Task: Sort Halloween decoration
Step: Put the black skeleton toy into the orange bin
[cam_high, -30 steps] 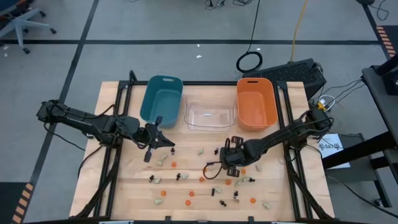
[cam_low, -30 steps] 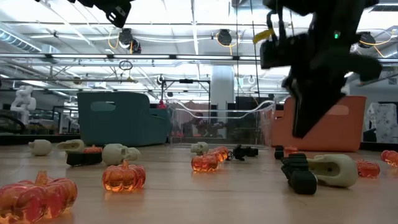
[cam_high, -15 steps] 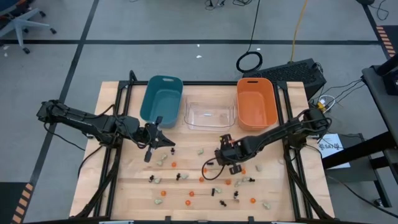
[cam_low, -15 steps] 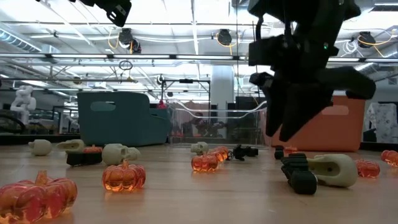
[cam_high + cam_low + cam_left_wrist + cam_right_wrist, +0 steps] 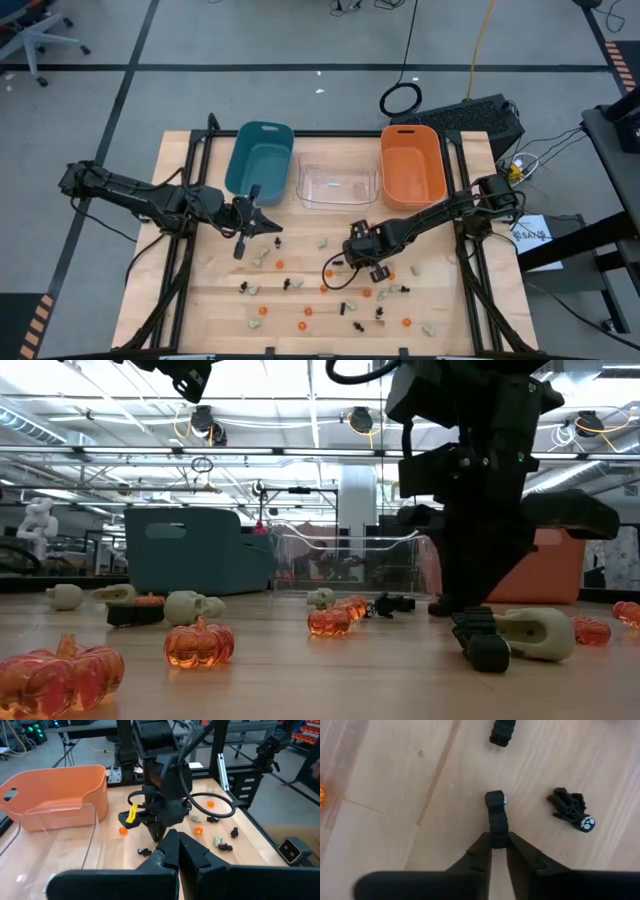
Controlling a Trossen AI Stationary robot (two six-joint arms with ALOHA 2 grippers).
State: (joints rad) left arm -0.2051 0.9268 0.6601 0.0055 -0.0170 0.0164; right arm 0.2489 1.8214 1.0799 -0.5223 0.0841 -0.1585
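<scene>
Wooden tabletop (image 5: 200,300) carries the scattered Halloween decoration: orange pumpkins (image 5: 199,644), pale skulls (image 5: 192,606) and black spidery pieces. One black spidery trinket (image 5: 495,817) lies on the wood between the tips of the right gripper (image 5: 498,842), whose jaws are nearly closed and pinch its near end. A second black trinket (image 5: 571,809) lies just beside it, untouched. Left gripper (image 5: 240,243) hovers near the teal bin (image 5: 259,157), jaws fully closed, empty. Clear bin (image 5: 337,186) and orange bin (image 5: 411,165) stand alongside.
</scene>
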